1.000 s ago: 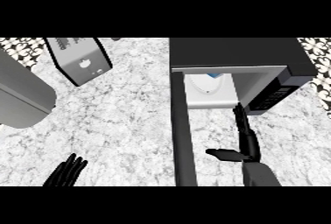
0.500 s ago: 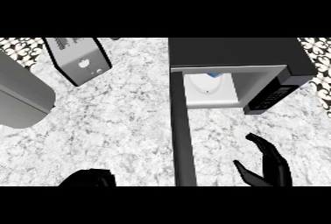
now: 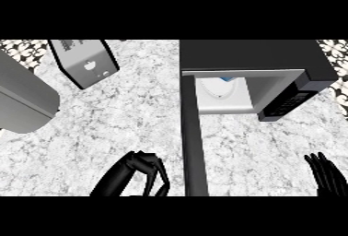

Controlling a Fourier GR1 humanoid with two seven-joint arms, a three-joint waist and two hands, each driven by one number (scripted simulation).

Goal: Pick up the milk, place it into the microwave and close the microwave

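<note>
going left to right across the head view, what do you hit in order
tall grey rounded object → toaster → left hand → open microwave door → milk inside the microwave → microwave control panel → right hand

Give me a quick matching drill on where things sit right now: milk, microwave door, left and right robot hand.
Things:
1. milk
2. door
3. left robot hand
4. right robot hand

Places or states:
A. swung open, edge-on down the middle
B. lower right corner, fingers straight
C. inside the microwave
D. just left of the door, fingers curled

Pairs: 1-C, 2-A, 3-D, 4-B
</note>
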